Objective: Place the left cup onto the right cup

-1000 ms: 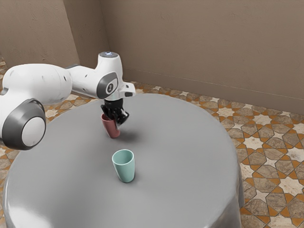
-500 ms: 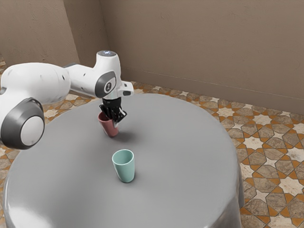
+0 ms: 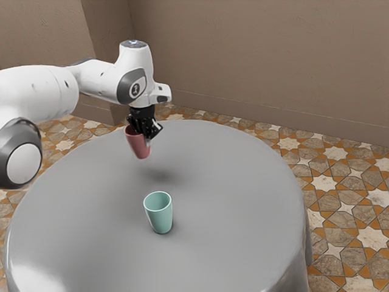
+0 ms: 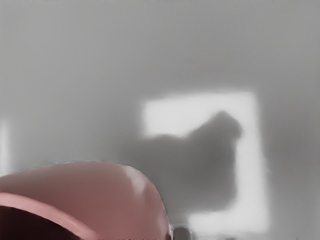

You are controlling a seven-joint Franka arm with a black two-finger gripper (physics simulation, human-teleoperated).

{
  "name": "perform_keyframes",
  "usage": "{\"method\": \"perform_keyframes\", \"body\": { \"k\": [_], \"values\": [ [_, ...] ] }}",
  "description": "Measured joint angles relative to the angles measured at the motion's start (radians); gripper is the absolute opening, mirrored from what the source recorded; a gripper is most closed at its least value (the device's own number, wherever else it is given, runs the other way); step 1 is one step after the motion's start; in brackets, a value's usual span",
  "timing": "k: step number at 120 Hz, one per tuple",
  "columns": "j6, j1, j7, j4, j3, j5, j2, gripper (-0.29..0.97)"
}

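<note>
Pink cup held in the air above the round grey worktop.

The pink cup (image 3: 139,145) hangs clear of the worktop (image 3: 243,201), a little tilted, with its mouth upward. The black pincer (image 3: 146,135) is closed on the cup's wall at the rim, on the side toward 3 o'clock in the exterior view. In the wrist view the pink cup (image 4: 85,200) sits just under the hand, over the grey surface. The cup's soft shadow (image 3: 159,176) lies on the worktop at about 5 o'clock from the cup. The teal cup (image 3: 158,212) stands upright and alone on the worktop, at about 5 o'clock from the pink cup and well apart from it, beyond the shadow. The white arm (image 3: 73,91) comes in from 9 o'clock. Around the worktop is a patterned tiled floor (image 3: 352,182) and behind it a brown wall (image 3: 273,55).
</note>
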Motion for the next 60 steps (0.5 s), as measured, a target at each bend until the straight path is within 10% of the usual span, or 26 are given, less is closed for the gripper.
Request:
{"method": "perform_keyframes", "body": {
  "k": [60],
  "values": [
    [-0.055, -0.059, -0.004, -0.002, -0.012, -0.006, -0.058, -0.10]
  ]
}}
